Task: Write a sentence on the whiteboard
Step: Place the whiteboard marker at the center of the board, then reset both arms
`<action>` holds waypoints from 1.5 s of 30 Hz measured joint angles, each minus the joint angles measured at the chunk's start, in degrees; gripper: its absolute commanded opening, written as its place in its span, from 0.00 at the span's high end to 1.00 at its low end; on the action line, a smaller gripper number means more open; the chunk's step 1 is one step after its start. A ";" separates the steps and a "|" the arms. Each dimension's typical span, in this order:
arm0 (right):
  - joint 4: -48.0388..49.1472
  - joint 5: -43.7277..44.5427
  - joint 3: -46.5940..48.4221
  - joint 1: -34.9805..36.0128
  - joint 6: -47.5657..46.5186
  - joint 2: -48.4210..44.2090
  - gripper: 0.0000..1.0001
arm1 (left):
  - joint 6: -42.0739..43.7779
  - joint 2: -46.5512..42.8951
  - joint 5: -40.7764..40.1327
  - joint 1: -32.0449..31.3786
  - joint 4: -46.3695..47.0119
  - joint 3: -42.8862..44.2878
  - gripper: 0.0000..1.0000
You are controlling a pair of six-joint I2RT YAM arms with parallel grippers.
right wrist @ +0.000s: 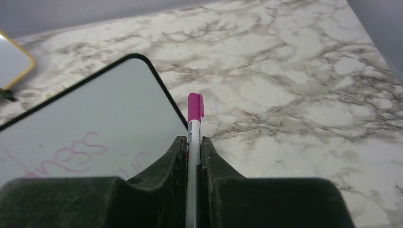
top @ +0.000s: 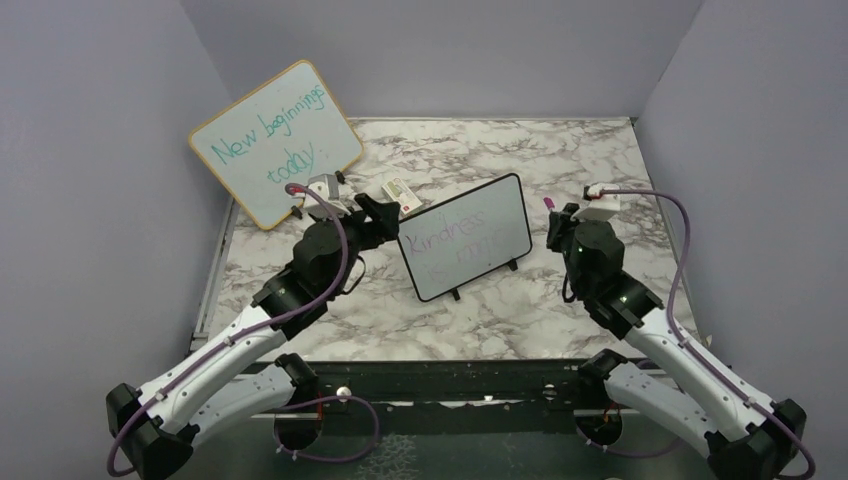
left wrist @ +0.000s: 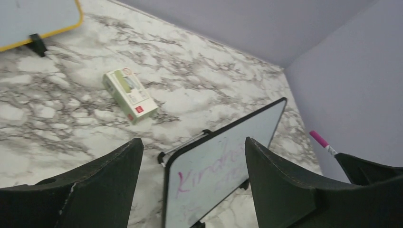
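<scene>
A small box (left wrist: 129, 95) lies on the marble table (top: 560, 160) near a wood-framed board (top: 275, 140).

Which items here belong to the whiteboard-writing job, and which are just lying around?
Job: black-framed whiteboard; purple-pink sentence on it; pink-capped marker clamped in the right pincer.
Lying about: wood-framed board with teal writing; small green-and-white box.

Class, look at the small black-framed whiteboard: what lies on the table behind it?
A small green-and-white box lies flat on the table behind the whiteboard, apart from it. The whiteboard's back face is hidden.
</scene>
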 measured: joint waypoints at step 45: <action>-18.47 -8.22 -5.64 -22.23 14.45 -13.35 0.10 | 19.32 -41.77 -3.61 7.93 -25.35 -7.98 0.01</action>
